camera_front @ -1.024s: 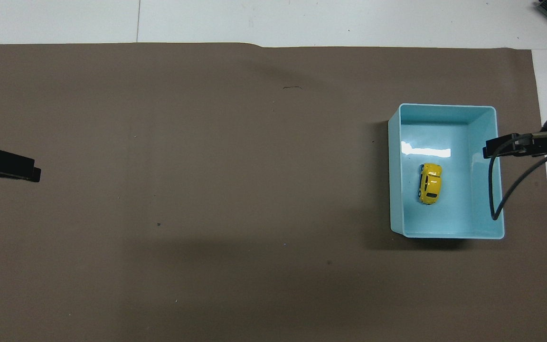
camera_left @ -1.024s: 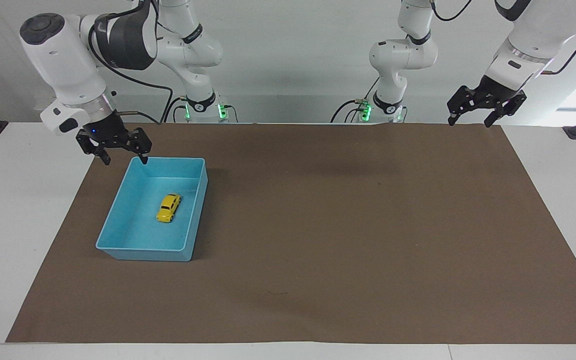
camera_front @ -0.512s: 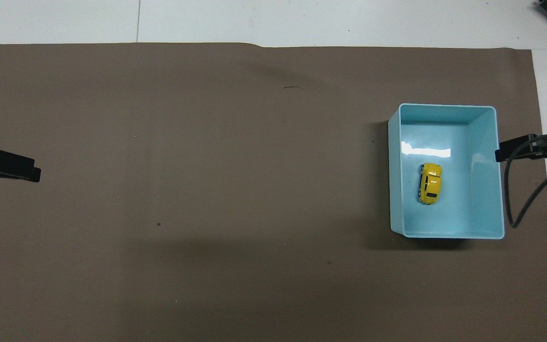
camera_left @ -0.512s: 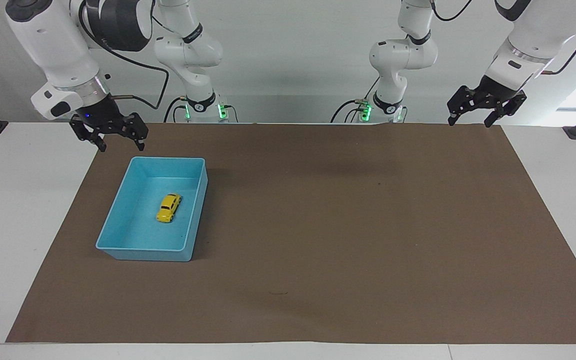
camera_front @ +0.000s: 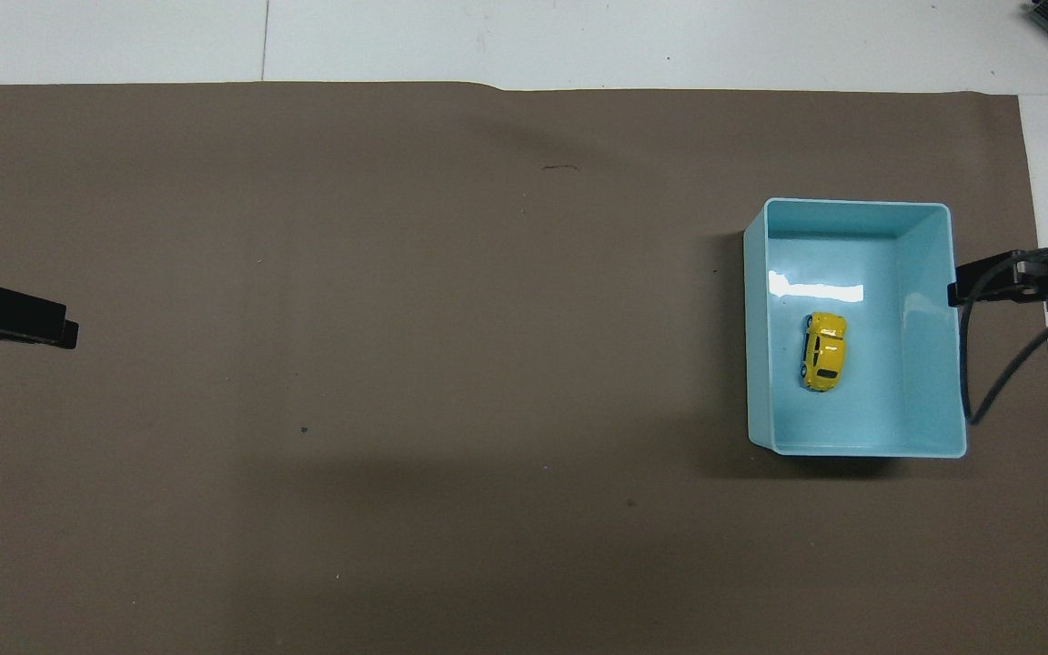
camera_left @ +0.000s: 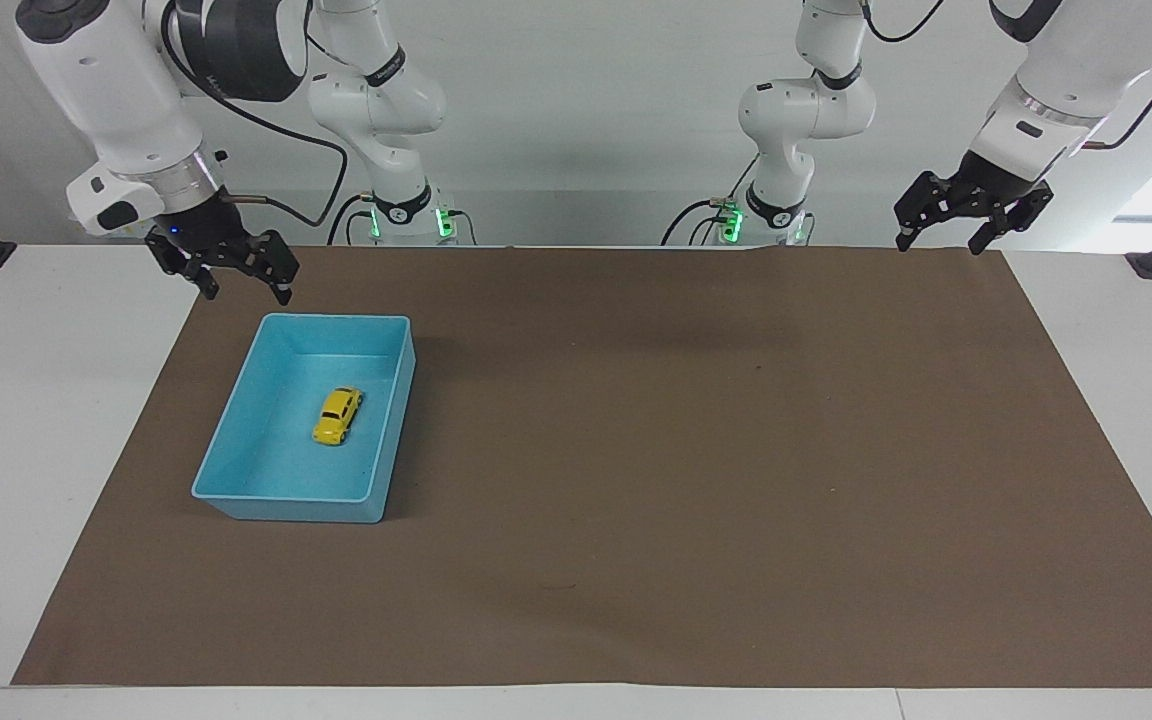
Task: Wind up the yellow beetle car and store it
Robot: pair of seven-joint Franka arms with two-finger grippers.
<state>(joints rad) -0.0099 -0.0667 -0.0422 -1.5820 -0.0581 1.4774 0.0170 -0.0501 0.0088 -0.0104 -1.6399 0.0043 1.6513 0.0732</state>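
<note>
The yellow beetle car (camera_left: 338, 415) lies on its wheels on the floor of the blue bin (camera_left: 286, 497), near the bin's middle. It also shows in the overhead view (camera_front: 822, 351) inside the bin (camera_front: 851, 206). My right gripper (camera_left: 244, 292) is open and empty. It hangs in the air high above the bin. In the overhead view it (camera_front: 955, 293) shows beside the bin's wall. My left gripper (camera_left: 939, 245) is open and empty and waits over the mat at the left arm's end (camera_front: 69, 335).
A brown mat (camera_left: 696, 450) covers most of the white table (camera_left: 26, 420). The bin stands on it toward the right arm's end. A black cable (camera_front: 988, 382) hangs from the right wrist.
My right gripper has risen and is still above the bin. The car, the bin and the left arm have not moved.
</note>
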